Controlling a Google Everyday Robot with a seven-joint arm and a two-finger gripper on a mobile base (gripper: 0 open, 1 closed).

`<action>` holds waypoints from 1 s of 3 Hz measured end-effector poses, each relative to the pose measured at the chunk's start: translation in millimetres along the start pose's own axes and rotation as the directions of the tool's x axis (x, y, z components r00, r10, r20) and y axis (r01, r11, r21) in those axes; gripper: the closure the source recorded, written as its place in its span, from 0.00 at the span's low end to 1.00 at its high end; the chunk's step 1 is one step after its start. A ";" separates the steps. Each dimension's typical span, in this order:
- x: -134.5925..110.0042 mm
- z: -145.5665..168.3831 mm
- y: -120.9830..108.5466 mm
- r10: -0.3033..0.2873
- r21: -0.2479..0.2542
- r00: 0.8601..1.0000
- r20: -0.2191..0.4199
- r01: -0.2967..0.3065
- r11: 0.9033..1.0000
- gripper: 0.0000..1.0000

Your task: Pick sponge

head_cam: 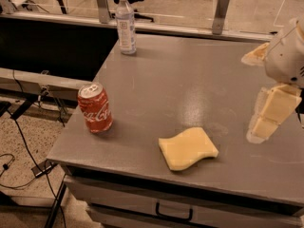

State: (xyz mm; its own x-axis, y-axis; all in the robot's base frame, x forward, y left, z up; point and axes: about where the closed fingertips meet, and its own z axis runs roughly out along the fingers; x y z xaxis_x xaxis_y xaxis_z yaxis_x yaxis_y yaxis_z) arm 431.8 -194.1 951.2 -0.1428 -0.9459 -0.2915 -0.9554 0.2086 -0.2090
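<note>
A: Step in hand?
B: Reach. Sponge [188, 148] lies flat near the table [190, 75] front edge, right of the red can [95, 108], nothing touching it.

A: How to do it well?
B: Probably swing left, drop low, straddle the short span, then close softly, since foam squashes.

A: Arm pose?
B: Gripper [251, 98] hangs at the right edge over the table, well apart from the sponge, fingers [268, 115] spread, holding nothing. One points down, the other left and slightly down.
</note>
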 end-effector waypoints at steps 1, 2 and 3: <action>-1.9 37.1 21.3 -0.046 -0.092 0.999 0.017 0.047 0.995 0.00; -8.6 66.9 38.4 -0.107 -0.162 0.994 0.014 0.107 0.981 0.00; -14.4 93.6 53.3 -0.148 -0.229 0.989 0.016 0.148 0.962 0.00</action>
State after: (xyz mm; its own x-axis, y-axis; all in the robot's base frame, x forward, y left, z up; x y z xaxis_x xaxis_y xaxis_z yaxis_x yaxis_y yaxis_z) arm 407.2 -146.1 856.9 0.0046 -0.9624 -0.2717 -0.9995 0.0038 -0.0307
